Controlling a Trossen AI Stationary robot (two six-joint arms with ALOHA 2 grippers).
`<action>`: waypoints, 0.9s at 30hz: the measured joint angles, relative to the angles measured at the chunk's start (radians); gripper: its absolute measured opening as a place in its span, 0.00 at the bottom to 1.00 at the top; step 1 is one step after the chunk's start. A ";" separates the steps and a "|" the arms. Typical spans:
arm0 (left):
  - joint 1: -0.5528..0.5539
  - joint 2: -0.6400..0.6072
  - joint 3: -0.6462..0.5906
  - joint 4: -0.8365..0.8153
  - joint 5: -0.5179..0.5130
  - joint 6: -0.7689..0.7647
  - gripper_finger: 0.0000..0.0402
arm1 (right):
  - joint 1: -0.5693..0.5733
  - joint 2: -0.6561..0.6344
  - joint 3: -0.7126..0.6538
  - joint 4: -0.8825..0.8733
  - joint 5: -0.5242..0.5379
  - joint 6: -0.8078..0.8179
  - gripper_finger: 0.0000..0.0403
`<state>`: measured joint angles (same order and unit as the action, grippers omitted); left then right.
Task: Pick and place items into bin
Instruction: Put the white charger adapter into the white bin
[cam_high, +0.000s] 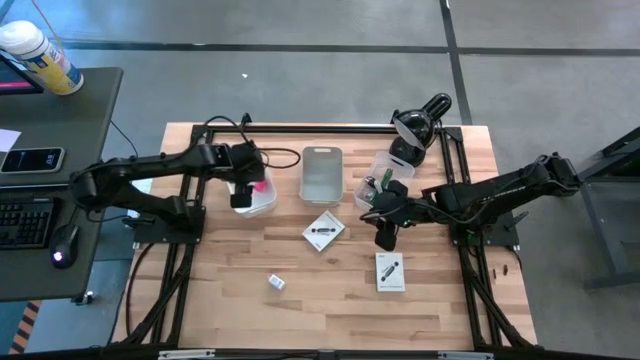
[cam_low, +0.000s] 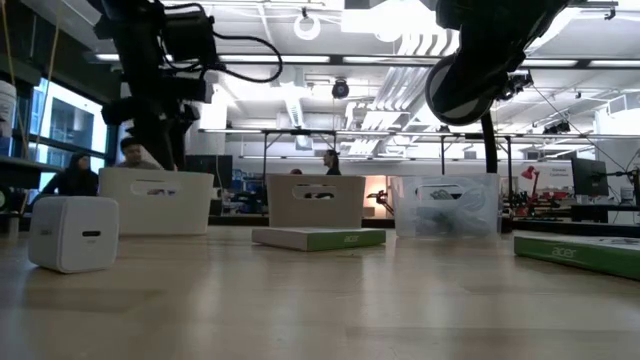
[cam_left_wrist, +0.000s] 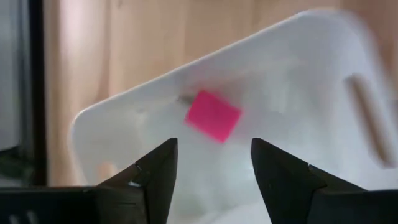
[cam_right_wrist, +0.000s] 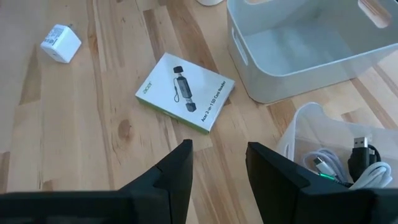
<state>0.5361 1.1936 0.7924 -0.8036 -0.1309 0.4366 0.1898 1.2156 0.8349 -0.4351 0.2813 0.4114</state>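
My left gripper (cam_left_wrist: 214, 146) hangs open over the white bin (cam_high: 262, 200) at the table's left. A pink block (cam_left_wrist: 212, 116) shows inside that bin, below the fingers and apart from them. My right gripper (cam_right_wrist: 219, 146) stands open and empty above the bare table, beside a clear bin (cam_right_wrist: 323, 149) that holds cables. On the table lie a white printed box (cam_right_wrist: 185, 91), a second white box (cam_high: 389, 271) and a small white charger cube (cam_right_wrist: 61, 43). An empty grey-white bin (cam_high: 321, 172) stands in the middle.
A black device on a stand (cam_high: 415, 125) sits at the table's far right corner. Black frame rails (cam_high: 170, 270) run along both sides of the table. A desk with a keyboard (cam_high: 25, 220) and a mouse stands beyond the left edge.
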 joint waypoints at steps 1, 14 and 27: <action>-0.003 -0.004 0.007 0.000 0.029 0.000 0.46 | 0.000 0.000 0.000 0.000 0.000 0.000 0.35; -0.287 -0.115 0.128 -0.002 0.223 0.002 0.33 | 0.000 0.000 0.000 -0.002 0.000 -0.020 0.35; -0.722 -0.050 0.127 0.128 0.176 -0.108 0.33 | 0.000 0.000 0.000 -0.002 0.029 -0.056 0.35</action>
<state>-0.1863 1.1435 0.9198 -0.6754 0.0454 0.3289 0.1894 1.2156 0.8349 -0.4366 0.3105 0.3551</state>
